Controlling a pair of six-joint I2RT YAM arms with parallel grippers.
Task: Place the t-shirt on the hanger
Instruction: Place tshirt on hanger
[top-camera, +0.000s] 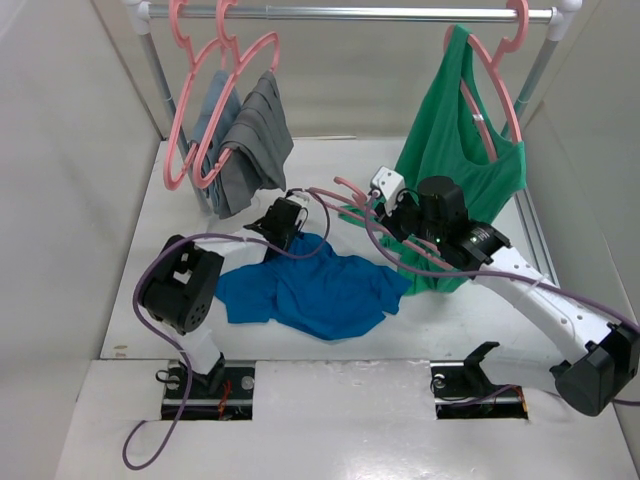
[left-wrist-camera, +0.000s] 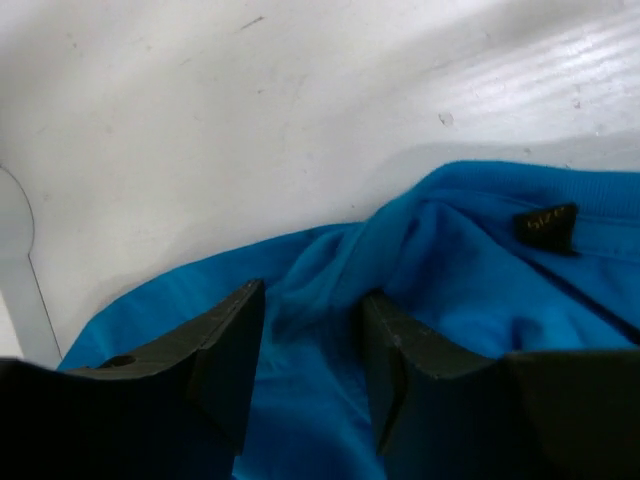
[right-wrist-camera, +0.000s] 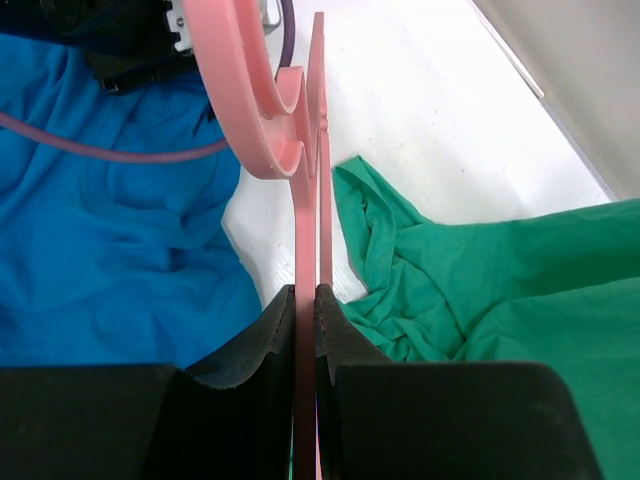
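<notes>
The royal-blue t-shirt (top-camera: 320, 288) lies crumpled on the white table between the two arms. My left gripper (top-camera: 288, 212) is at its far edge by the collar. In the left wrist view the left gripper (left-wrist-camera: 312, 335) is open, its fingers (left-wrist-camera: 225, 345) pressed down on either side of a fold of blue fabric (left-wrist-camera: 450, 270) next to the black size label (left-wrist-camera: 545, 222). My right gripper (top-camera: 392, 212) is shut on the slim pink hanger (top-camera: 345, 190) and holds it well above the table, just beyond the shirt. In the right wrist view the right gripper (right-wrist-camera: 305, 295) clamps the hanger (right-wrist-camera: 250, 90) bar edge-on.
A metal rail (top-camera: 350, 13) crosses the back. Two pink hangers with grey garments (top-camera: 245, 140) hang at its left. A green top (top-camera: 460, 160) hangs at its right and trails onto the table beside my right gripper (right-wrist-camera: 470, 270). Walls close in both sides.
</notes>
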